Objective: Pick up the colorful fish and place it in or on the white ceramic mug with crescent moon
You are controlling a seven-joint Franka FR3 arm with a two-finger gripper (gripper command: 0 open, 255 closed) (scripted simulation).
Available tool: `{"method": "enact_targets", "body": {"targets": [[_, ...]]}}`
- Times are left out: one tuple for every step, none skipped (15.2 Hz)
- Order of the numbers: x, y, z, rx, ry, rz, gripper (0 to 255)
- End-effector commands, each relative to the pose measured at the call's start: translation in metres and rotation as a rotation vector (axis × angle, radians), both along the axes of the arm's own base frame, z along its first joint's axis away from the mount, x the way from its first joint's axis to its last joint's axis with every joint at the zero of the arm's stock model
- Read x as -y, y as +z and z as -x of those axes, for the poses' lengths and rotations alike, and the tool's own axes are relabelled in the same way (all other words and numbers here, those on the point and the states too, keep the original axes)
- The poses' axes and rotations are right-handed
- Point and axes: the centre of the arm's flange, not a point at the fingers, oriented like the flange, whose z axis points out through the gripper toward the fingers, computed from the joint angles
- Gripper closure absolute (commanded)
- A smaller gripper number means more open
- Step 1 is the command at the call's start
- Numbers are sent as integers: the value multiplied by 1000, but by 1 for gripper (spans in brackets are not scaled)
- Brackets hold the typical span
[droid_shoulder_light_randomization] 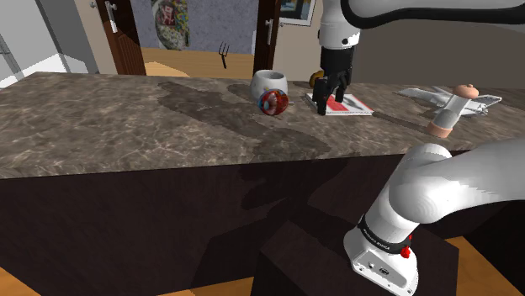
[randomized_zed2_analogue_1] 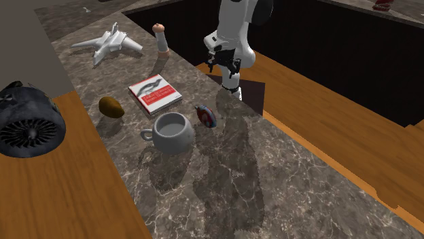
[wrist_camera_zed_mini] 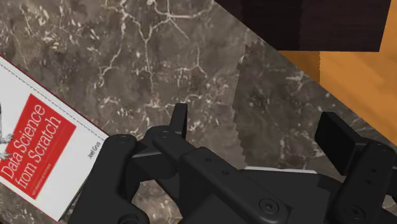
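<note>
The colorful fish lies just beside the white mug; 1 red book lies near the mug; farther off hangs the released, empty pincer.

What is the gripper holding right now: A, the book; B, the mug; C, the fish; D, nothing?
D: the gripper is open with only counter between its fingers, and the fish lies on the counter beside the mug.

A home: marble counter, wooden floor, dark door
</note>
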Motion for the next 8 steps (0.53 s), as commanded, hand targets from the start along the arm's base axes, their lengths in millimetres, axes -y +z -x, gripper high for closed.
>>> {"method": "enact_targets", "body": {"targets": [[0,0,0,0,0,0,0],[7,-1,-10,4,47,-11,0],[14,-2,-20,7,94,-21,0],[20,-3,-31,11,141,-32,0],[25,-4,-41,15,188,-42,0],[31,-5,-52,18,234,-53,0],[35,-6,-64,22,281,-63,0],[39,-7,-75,25,328,-74,0]]}}
